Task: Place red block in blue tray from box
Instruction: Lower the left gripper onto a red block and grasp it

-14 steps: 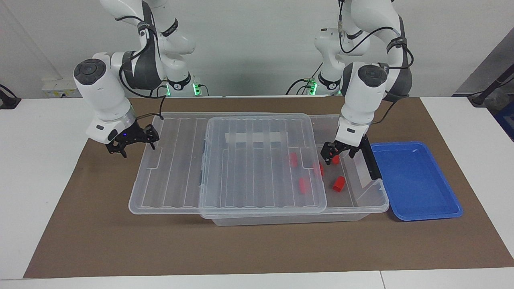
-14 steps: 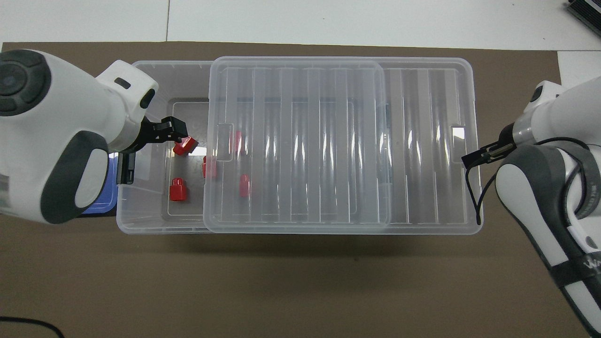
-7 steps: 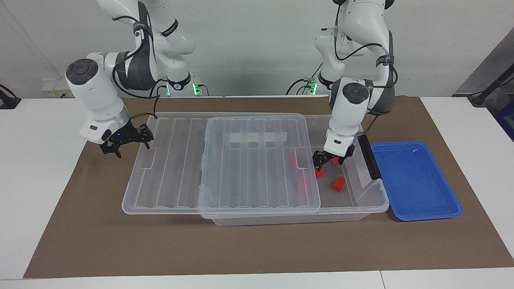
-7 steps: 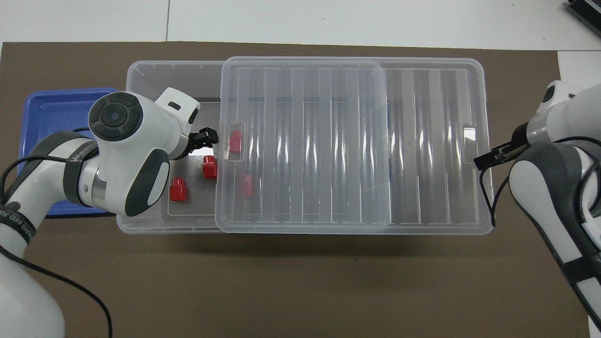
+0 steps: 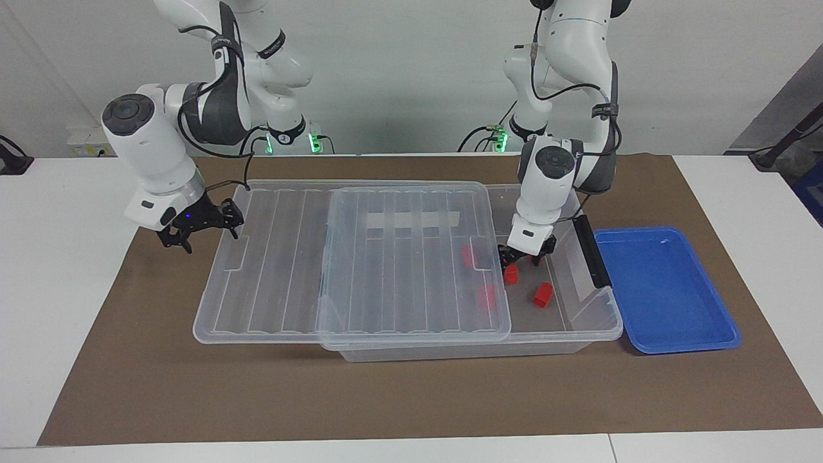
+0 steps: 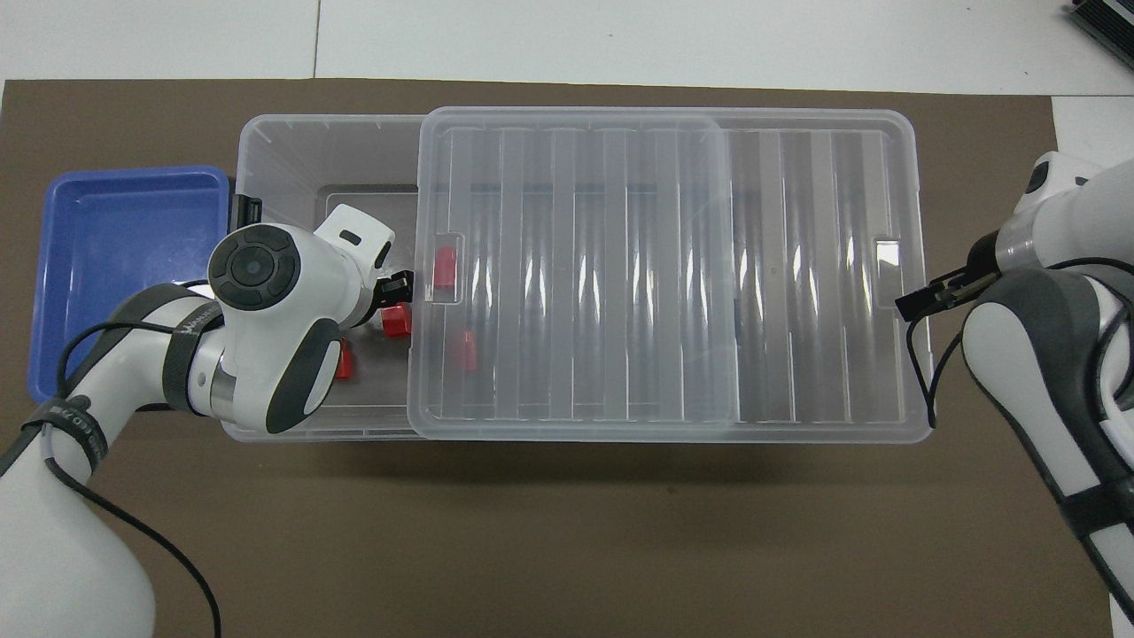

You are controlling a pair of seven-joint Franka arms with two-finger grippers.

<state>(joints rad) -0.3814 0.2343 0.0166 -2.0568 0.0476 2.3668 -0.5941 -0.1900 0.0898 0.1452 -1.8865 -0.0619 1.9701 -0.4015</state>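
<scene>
The red block (image 5: 511,275) lies on the floor of the box (image 5: 582,334), in the part of the box that the lid does not cover, at the left arm's end. The left gripper (image 5: 519,259) is down inside the box, right above this block, and its fingers look spread apart with nothing between them. It is not clear if the fingers touch the block.

A second red block (image 5: 542,294) lies beside the first one, farther from the robots and closer to the box's end wall. Two other red blocks (image 5: 468,256) show through the clear lid (image 5: 411,302). A bit of red also peeks out close under the left gripper, mostly hidden by it.

The lid lies flat on top of the box but is slid toward the right arm's end, so it sticks out past the box there. The right gripper (image 5: 200,226) is at that end of the lid, by its edge nearer the robots. Its fingers hold the lid.

The blue tray (image 5: 669,292) sits on the brown mat (image 5: 411,392) just beside the box, at the left arm's end of the table
</scene>
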